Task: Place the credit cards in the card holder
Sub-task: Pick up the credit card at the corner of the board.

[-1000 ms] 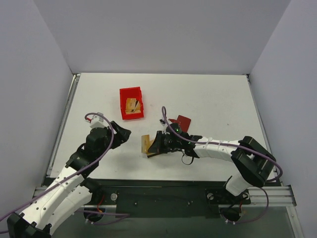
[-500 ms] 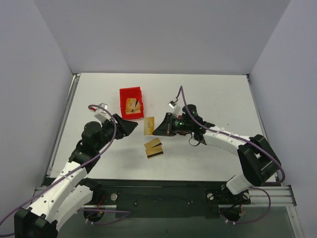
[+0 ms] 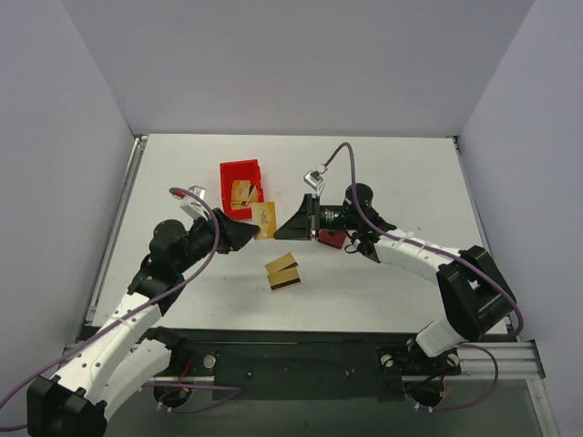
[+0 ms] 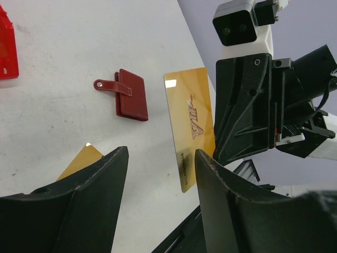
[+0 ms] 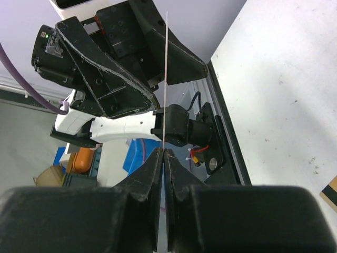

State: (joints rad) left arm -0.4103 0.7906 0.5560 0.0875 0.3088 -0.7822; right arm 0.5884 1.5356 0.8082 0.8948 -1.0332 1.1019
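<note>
Two hands face each other above the worktop (image 3: 392, 182). The right hand (image 5: 164, 154) is pinched tight on a gold credit card (image 4: 189, 129), holding it on edge in the air by one side. The "VIP" face is turned to the left wrist camera; the right wrist view sees it edge-on as a thin line. The left hand (image 4: 160, 153) has its fingers (image 4: 89, 205) spread wide with nothing in them. It sits close to the card, not touching it as far as visible. The card holder (image 4: 131, 95) lies closed on the worktop, snap tab sticking out, partly under the right arm in the top view. A stack of two cards (image 3: 282, 271) lies flat nearer the arm bases, dark stripe showing. The red bin (image 3: 242, 189) sits behind the held card, with more gold cards inside.
</note>
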